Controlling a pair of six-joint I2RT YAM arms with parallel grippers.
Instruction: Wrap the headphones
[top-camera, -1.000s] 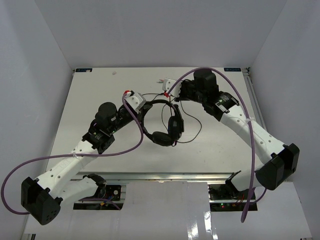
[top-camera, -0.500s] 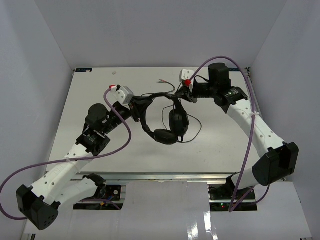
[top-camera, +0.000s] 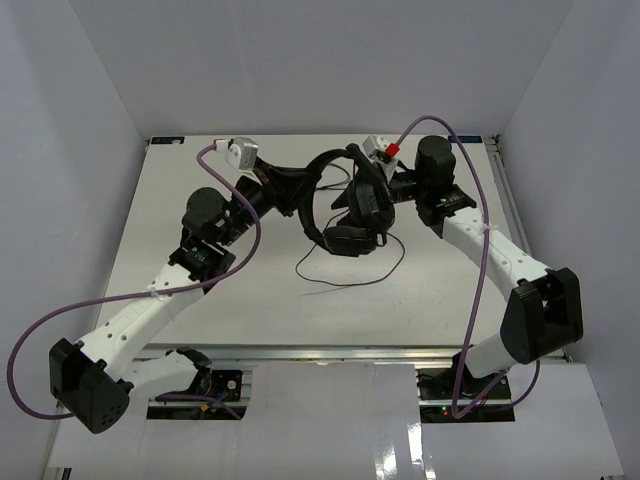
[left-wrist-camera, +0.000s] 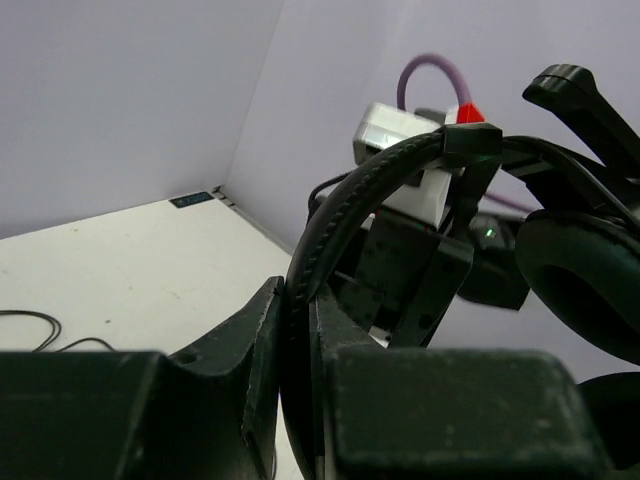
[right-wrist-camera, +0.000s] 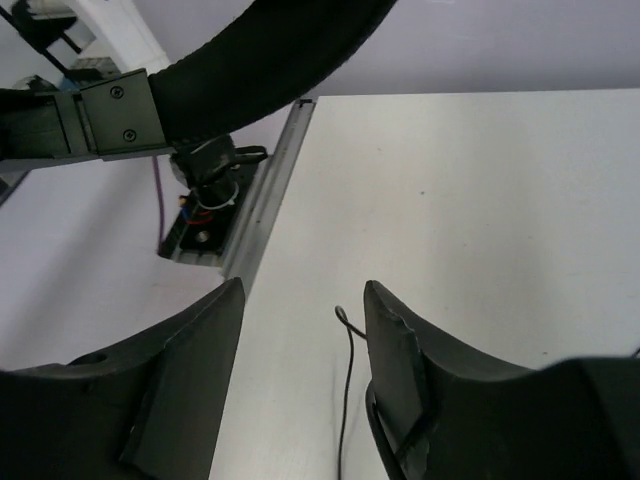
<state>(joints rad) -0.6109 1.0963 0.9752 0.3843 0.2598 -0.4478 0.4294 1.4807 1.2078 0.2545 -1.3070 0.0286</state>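
Observation:
The black headphones (top-camera: 362, 205) hang lifted above the table middle between both arms. My left gripper (top-camera: 296, 186) is shut on the arched headband (left-wrist-camera: 345, 210), which runs up out of the closed jaws in the left wrist view (left-wrist-camera: 298, 345); one padded earcup (left-wrist-camera: 590, 280) hangs at the right. My right gripper (top-camera: 390, 186) reaches in behind an earcup and is open (right-wrist-camera: 303, 305). The thin black cable (right-wrist-camera: 345, 400) runs between its fingers and drapes over the right finger (right-wrist-camera: 400, 350). The headband (right-wrist-camera: 270, 60) arches above it. Loose cable (top-camera: 350, 270) loops on the table below.
White table (top-camera: 200, 300) with white enclosure walls on three sides. An aluminium rail (right-wrist-camera: 265, 190) runs along the table edge. Thick purple arm cables (top-camera: 225, 265) arc beside each arm. More thin cable (left-wrist-camera: 30, 325) lies on the table at the back middle.

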